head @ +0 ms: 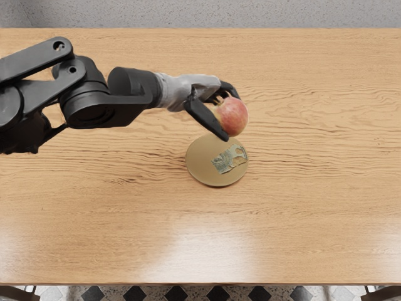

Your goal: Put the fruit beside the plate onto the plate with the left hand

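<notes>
One apple (233, 116), slightly taller than wide, in left robot hand (204, 100).

Bare table (301, 226) surrounds plate (200, 166)

Left hand (203, 100) had the apple (234, 116) gripped, dark fingers (210, 122) wrapped over its left side. Apple was at the plate's (203, 166) far rim and overlapped it; couldn't tell contact or height. Plate lay flat on the table (301, 213), greenish print on its right half.
</notes>
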Tool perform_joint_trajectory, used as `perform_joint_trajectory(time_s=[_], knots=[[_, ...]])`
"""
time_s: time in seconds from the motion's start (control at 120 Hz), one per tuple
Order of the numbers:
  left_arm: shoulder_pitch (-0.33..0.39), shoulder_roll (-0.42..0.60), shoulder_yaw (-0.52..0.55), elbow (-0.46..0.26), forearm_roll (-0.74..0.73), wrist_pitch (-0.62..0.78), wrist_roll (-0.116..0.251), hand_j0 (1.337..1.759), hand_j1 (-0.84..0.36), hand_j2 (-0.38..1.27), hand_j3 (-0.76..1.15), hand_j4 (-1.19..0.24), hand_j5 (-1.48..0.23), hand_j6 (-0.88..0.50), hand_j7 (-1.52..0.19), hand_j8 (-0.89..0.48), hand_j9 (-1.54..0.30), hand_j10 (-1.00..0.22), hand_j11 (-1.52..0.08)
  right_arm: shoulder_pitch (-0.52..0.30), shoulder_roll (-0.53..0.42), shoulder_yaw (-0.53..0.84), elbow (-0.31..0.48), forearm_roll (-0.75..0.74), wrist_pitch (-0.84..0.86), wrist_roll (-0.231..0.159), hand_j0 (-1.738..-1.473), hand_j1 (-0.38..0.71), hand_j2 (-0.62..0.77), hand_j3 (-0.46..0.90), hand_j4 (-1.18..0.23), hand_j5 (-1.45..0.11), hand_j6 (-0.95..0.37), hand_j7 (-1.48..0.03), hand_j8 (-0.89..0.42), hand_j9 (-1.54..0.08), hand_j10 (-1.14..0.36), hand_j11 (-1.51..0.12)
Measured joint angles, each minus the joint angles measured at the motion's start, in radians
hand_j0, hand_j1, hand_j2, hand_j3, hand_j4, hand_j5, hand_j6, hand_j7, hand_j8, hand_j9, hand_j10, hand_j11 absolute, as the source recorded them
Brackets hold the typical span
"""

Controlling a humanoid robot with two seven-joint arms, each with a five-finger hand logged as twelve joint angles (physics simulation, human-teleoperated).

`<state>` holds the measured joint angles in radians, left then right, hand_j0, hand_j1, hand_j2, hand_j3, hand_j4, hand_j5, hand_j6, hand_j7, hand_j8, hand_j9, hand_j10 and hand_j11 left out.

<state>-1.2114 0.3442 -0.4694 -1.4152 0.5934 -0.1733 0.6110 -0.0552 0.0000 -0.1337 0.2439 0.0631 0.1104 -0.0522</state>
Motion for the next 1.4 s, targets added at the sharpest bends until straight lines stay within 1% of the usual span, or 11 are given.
perform_joint_trajectory(time_s=[0.058, 0.133, 0.217, 0.458, 0.942, 1.008, 1.042, 1.067, 1.233, 1.317, 1.4], knots=[[-0.016, -0.033, 0.03, 0.021, 0.073, -0.002, 0.0, 1.634, -0.3, 0.2, 0.0, -0.17, -1.23, -0.05, -1.22, -0.22, -1.22, -0.82, -1.24, 0.0, 0.0, 0.0, 0.0, 0.0, 0.0, 0.0, -1.658, -0.33, 0.0, 0.0, -0.01, -0.02, -0.01, -0.02, -0.01, -0.02, -0.01, -0.02], [-0.041, -0.03, 0.076, 0.039, 0.152, -0.003, 0.0, 1.634, -0.3, 0.18, 0.0, -0.18, -1.23, -0.06, -1.21, -0.22, -1.22, -0.83, -1.24, 0.0, 0.0, -0.001, 0.0, 0.0, 0.0, 0.0, -1.658, -0.33, 0.0, 0.0, -0.01, -0.02, -0.01, -0.02, -0.01, -0.02, -0.01, -0.02], [-0.04, -0.031, 0.122, 0.054, 0.237, -0.004, 0.0, 1.634, -0.3, 0.18, 0.0, -0.18, -1.23, -0.06, -1.21, -0.23, -1.22, -0.83, -1.24, 0.0, 0.0, -0.001, 0.0, 0.0, 0.0, 0.0, -1.658, -0.33, 0.0, 0.0, -0.01, -0.02, -0.01, -0.02, -0.01, -0.02, -0.01, -0.02], [-0.07, -0.059, 0.304, 0.07, 0.396, -0.007, 0.0, 1.634, -0.29, 0.19, 0.0, -0.18, -1.23, -0.07, -1.21, -0.23, -1.22, -0.81, -1.24, 0.0, 0.0, -0.001, 0.0, 0.0, 0.0, 0.0, -1.658, -0.33, 0.0, 0.0, -0.01, -0.02, -0.01, -0.02, -0.01, -0.02, -0.01, -0.02], [-0.074, -0.114, 0.342, 0.071, 0.436, -0.005, 0.0, 1.633, -0.28, 0.17, 0.0, -0.19, -1.22, -0.08, -1.21, -0.23, -1.22, -0.82, -1.24, 0.0, 0.0, -0.001, 0.0, 0.0, 0.0, 0.0, -1.658, -0.33, 0.0, 0.0, -0.01, -0.02, -0.01, -0.02, -0.01, -0.02, -0.01, -0.02], [-0.075, -0.114, 0.344, 0.071, 0.441, -0.001, 0.0, 1.636, -0.23, 0.1, 0.0, -0.26, -1.08, -0.16, -1.08, -0.3, -1.08, -0.73, -1.1, 0.0, 0.0, -0.001, 0.0, 0.0, 0.0, 0.0, -1.658, -0.33, 0.0, 0.0, -0.01, -0.02, -0.01, -0.02, -0.01, -0.02, -0.01, -0.02], [-0.074, -0.114, 0.344, 0.072, 0.444, 0.001, 0.0, 1.639, -0.19, 0.08, 0.0, -0.33, -0.97, -0.18, -0.97, -0.35, -0.98, -0.66, -0.99, 0.0, 0.0, -0.001, 0.0, 0.0, 0.0, 0.0, -1.658, -0.33, 0.0, 0.0, -0.01, -0.02, -0.01, -0.02, -0.01, -0.02, -0.01, -0.02], [-0.074, -0.113, 0.345, 0.072, 0.445, 0.002, 0.0, 1.642, -0.16, 0.08, 0.0, -0.33, -0.9, -0.18, -0.89, -0.37, -0.9, -0.61, -0.91, 0.0, 0.0, -0.001, 0.0, 0.0, 0.0, 0.0, -1.658, -0.33, 0.0, 0.0, -0.01, -0.02, -0.01, -0.02, -0.01, -0.02, -0.01, -0.02], [-0.075, -0.11, 0.345, 0.073, 0.44, 0.005, 0.0, 1.651, 0.09, 0.04, 0.0, -0.18, -0.44, -0.11, -0.43, -0.2, -0.44, -0.3, -0.44, 0.0, 0.0, -0.001, 0.0, 0.0, 0.0, 0.0, -1.658, -0.33, 0.0, 0.0, -0.01, -0.02, -0.01, -0.02, -0.01, -0.02, -0.01, -0.02], [-0.077, -0.098, 0.336, 0.074, 0.418, 0.004, 0.0, 1.653, 0.17, 0.03, 0.0, -0.12, -0.29, -0.08, -0.29, -0.13, -0.29, -0.2, -0.3, 0.0, 0.0, -0.001, 0.0, 0.0, 0.0, 0.0, -1.658, -0.33, 0.0, 0.0, -0.01, -0.02, -0.01, -0.02, -0.01, -0.02, -0.01, -0.02], [-0.076, -0.047, 0.299, 0.074, 0.35, 0.004, 0.0, 1.655, 0.23, 0.02, 0.0, -0.08, -0.19, -0.05, -0.19, -0.09, -0.19, -0.13, -0.2, 0.0, 0.0, -0.001, 0.0, 0.0, 0.0, 0.0, -1.658, -0.33, 0.0, 0.0, -0.01, -0.02, -0.01, -0.02, -0.01, -0.02, -0.01, -0.02]])
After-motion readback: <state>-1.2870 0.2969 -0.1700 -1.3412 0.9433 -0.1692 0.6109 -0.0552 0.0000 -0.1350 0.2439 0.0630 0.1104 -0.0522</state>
